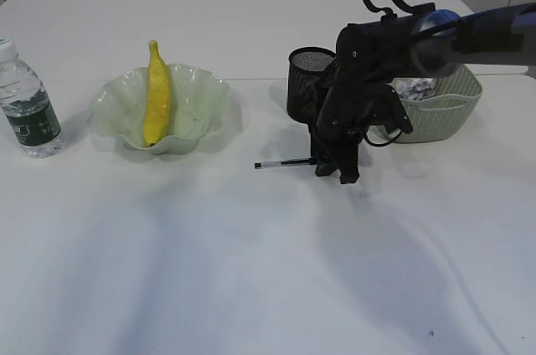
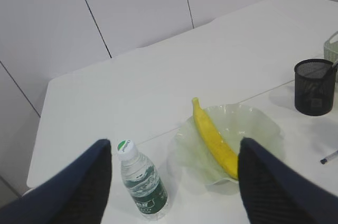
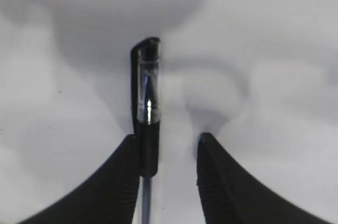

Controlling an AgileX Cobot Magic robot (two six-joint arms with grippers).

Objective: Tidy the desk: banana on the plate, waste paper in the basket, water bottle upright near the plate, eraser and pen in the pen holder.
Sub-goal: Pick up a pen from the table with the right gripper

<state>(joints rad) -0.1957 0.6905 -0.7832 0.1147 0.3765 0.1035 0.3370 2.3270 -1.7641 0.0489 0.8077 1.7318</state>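
Observation:
The black pen [image 1: 285, 163] lies flat on the white desk [image 1: 251, 271] in front of the black mesh pen holder [image 1: 306, 79]. My right gripper [image 1: 335, 172] is down at the desk, open astride the pen's right end. In the right wrist view the pen [image 3: 148, 92] rests against the left finger [image 3: 119, 182], with a gap to the other. The banana [image 1: 157, 95] lies in the pale green plate [image 1: 209, 87]. The water bottle [image 1: 27, 104] stands upright left of it. Waste paper [image 1: 416, 87] sits in the basket [image 1: 452, 104]. My left gripper [image 2: 174, 142] is held open and empty, well back from the bottle [image 2: 141, 184]. The eraser is hidden.
The pen holder stands just behind my right arm, and the basket is close on its right. In the left wrist view the plate [image 2: 259, 123] and pen holder [image 2: 314, 86] lie ahead to the right. A seam in the desk runs across behind the plate.

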